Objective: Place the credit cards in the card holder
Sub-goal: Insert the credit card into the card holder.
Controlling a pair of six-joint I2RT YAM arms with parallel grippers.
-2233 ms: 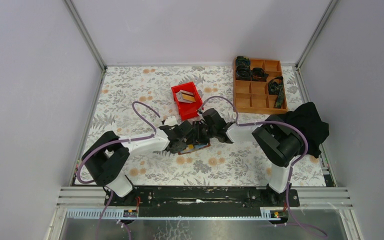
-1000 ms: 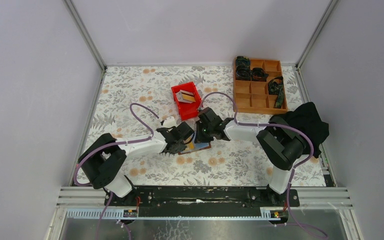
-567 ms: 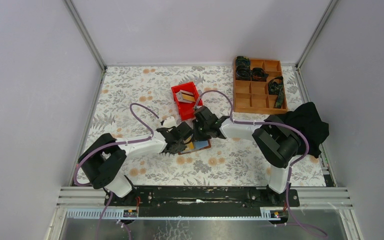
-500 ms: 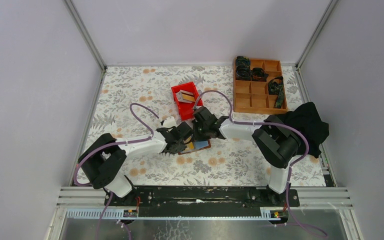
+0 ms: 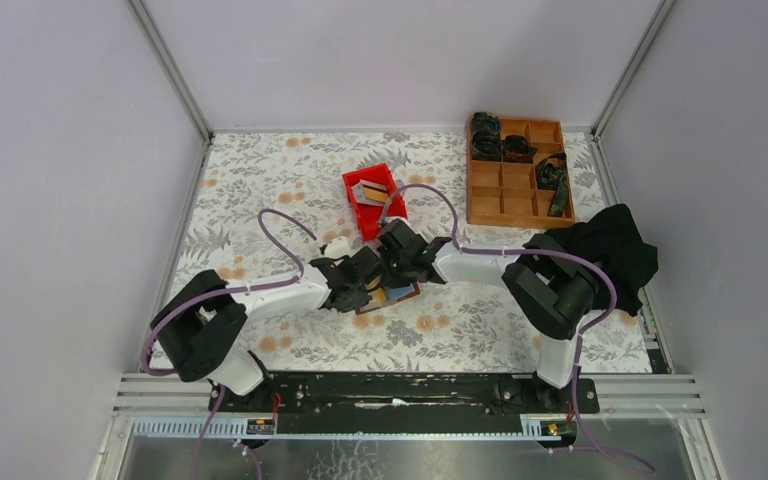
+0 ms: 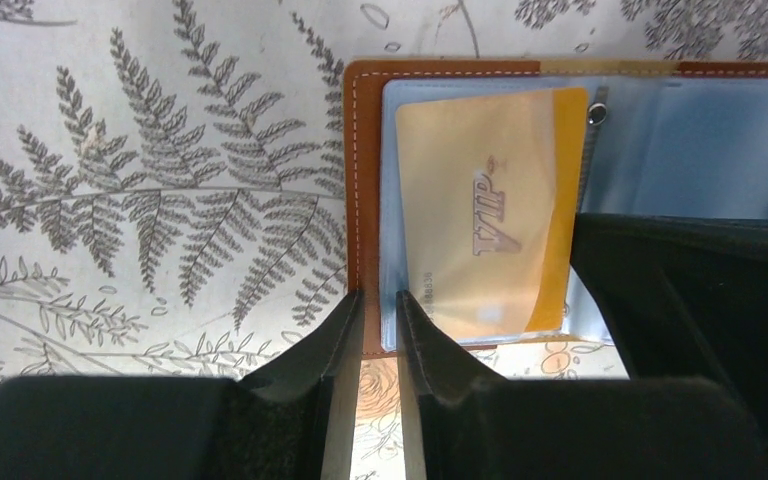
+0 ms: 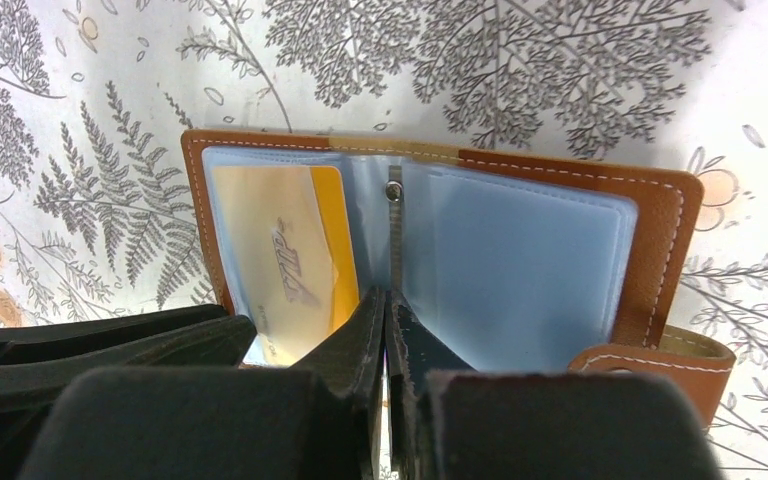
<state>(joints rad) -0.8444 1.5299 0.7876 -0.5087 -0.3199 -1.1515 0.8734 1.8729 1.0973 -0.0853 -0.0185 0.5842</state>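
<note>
The card holder (image 5: pixel 396 293) is a brown leather wallet lying open on the floral table. A gold VIP card (image 6: pixel 480 210) sits in its left clear pocket (image 7: pixel 280 250); the right pocket (image 7: pixel 515 265) looks empty. My left gripper (image 6: pixel 380 298) is nearly shut, with its tips over the wallet's left leather edge (image 6: pixel 353 180). My right gripper (image 7: pixel 387 295) is shut, with its tips at the wallet's middle fold next to the snap rivet (image 7: pixel 394 190). More credit cards (image 5: pixel 372 192) lie in the red bin. In the top view both grippers (image 5: pixel 368 283) (image 5: pixel 392 270) meet over the wallet.
The red plastic bin (image 5: pixel 385 215) stands just behind the wallet. An orange-brown compartment tray (image 5: pixel 513 200) with black items is at the back right. A black cloth (image 5: pixel 610 250) lies at the right edge. The wallet's snap tab (image 7: pixel 660 365) sticks out on its right.
My right gripper has moved left over the wallet towards its middle fold. My left gripper has stayed at the wallet's left edge, shifting only slightly.
</note>
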